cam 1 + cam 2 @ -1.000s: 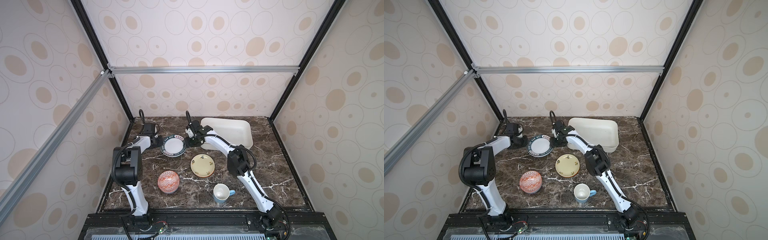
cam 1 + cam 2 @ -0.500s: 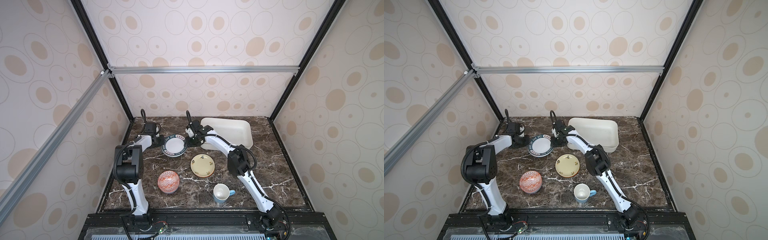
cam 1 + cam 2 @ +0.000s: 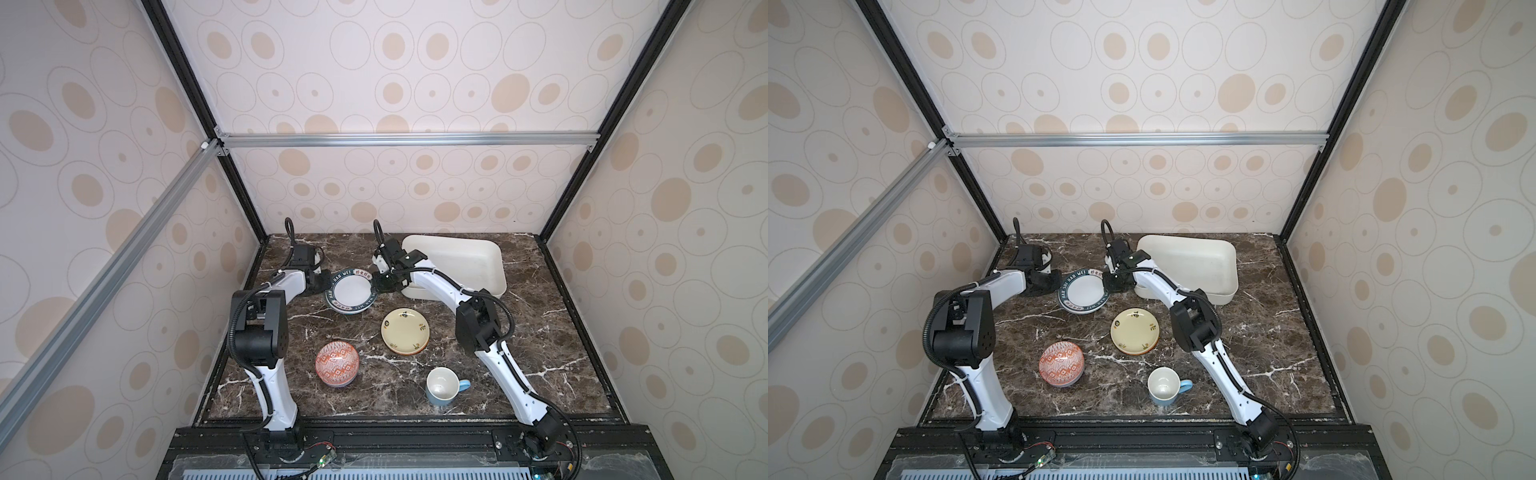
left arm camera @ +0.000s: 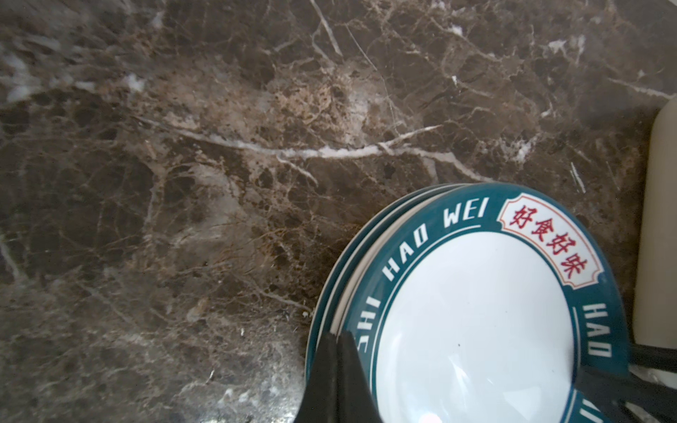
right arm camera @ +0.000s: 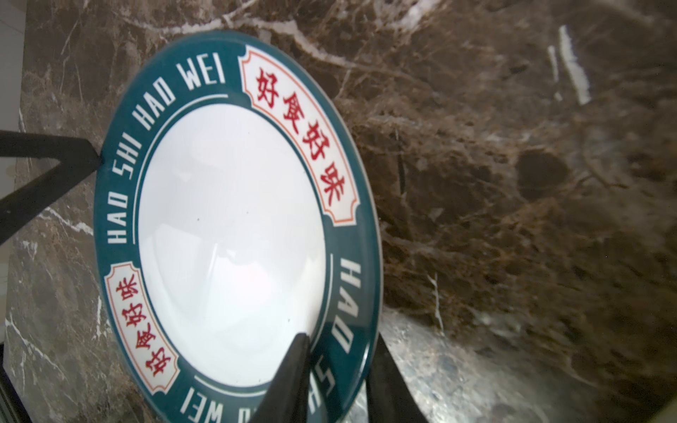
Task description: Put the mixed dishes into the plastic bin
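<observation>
The white plate [image 3: 351,291] [image 3: 1084,293] with the dark-green lettered rim lies at the back middle, just left of the plastic bin [image 3: 494,266] [image 3: 1229,266]. My left gripper [image 4: 337,335] [image 3: 327,286] is shut with nothing in it, its tip pressed against the plate's left edge. My right gripper [image 5: 340,340] [image 3: 376,286] is closing on the right rim of the plate [image 5: 230,238], one finger on top and one under. The cream-yellow plate [image 3: 405,330], the red-orange bowl [image 3: 336,362] and the light-blue mug [image 3: 442,386] sit nearer the front.
The bin's near left corner is partly covered by my right forearm [image 3: 436,286]. Patterned walls with black posts close in the dark marble table [image 3: 540,353] on three sides. The bin's wall [image 4: 659,219] shows just beyond the plate in the left wrist view.
The right jaws have closed in on the white plate's rim. The left jaws have shut fully at the opposite edge. Neither arm has shifted noticeably.
</observation>
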Robot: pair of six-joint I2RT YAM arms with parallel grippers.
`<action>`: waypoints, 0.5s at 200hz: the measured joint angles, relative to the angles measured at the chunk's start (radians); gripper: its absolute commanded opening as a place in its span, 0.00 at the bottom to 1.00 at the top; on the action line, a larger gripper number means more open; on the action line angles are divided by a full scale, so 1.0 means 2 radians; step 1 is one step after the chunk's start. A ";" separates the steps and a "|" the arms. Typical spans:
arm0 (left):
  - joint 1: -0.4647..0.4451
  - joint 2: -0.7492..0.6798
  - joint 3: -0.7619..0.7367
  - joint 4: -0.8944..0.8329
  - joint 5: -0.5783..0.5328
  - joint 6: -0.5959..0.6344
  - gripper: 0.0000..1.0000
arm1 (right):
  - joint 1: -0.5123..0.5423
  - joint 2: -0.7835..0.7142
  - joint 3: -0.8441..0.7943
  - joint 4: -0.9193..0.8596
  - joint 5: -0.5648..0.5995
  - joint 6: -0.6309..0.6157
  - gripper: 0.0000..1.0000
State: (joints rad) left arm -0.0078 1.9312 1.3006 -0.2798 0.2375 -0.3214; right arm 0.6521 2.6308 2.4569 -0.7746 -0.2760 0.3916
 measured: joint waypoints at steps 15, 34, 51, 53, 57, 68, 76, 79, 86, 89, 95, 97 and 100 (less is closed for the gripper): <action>0.000 0.000 0.000 0.000 0.002 0.000 0.00 | -0.001 -0.003 0.000 -0.004 0.008 -0.001 0.20; -0.002 0.000 0.000 0.000 0.004 0.000 0.00 | -0.001 -0.008 0.000 -0.008 0.015 -0.002 0.15; -0.003 0.000 0.000 0.000 0.006 0.000 0.00 | -0.003 -0.016 0.000 -0.007 0.018 0.003 0.06; -0.003 0.000 0.000 0.000 0.007 0.000 0.00 | -0.003 -0.017 0.000 -0.006 0.019 -0.002 0.05; -0.004 0.000 0.000 0.000 0.008 0.000 0.00 | -0.004 -0.020 0.000 -0.006 0.020 -0.001 0.04; -0.006 0.001 0.000 0.000 0.012 0.000 0.00 | -0.005 -0.025 0.000 -0.007 0.021 -0.006 0.02; -0.008 0.001 0.000 0.000 0.013 0.000 0.00 | -0.006 -0.028 0.000 -0.005 0.022 0.000 0.02; -0.008 0.001 0.000 0.001 0.013 0.000 0.00 | -0.007 -0.029 0.000 -0.003 0.020 -0.001 0.02; -0.010 0.001 0.000 0.001 0.016 0.000 0.00 | -0.009 -0.031 0.000 0.005 0.016 0.003 0.02; -0.010 0.001 0.000 0.001 0.016 0.000 0.00 | -0.009 -0.033 0.000 0.007 0.014 0.002 0.01; -0.011 0.001 0.000 0.001 0.018 0.000 0.00 | -0.010 -0.036 0.000 0.009 0.011 0.002 0.01; -0.012 0.001 0.000 0.001 0.018 0.000 0.00 | -0.010 -0.036 0.000 0.009 0.010 0.002 0.01; -0.012 0.002 0.000 0.001 0.019 -0.001 0.00 | -0.011 -0.037 0.000 0.009 0.009 0.002 0.01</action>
State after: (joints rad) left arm -0.0326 1.9347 1.3006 -0.2775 0.2764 -0.3225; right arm 0.6304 2.5565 2.4577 -0.7563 -0.2584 0.3958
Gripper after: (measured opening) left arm 0.047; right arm 0.049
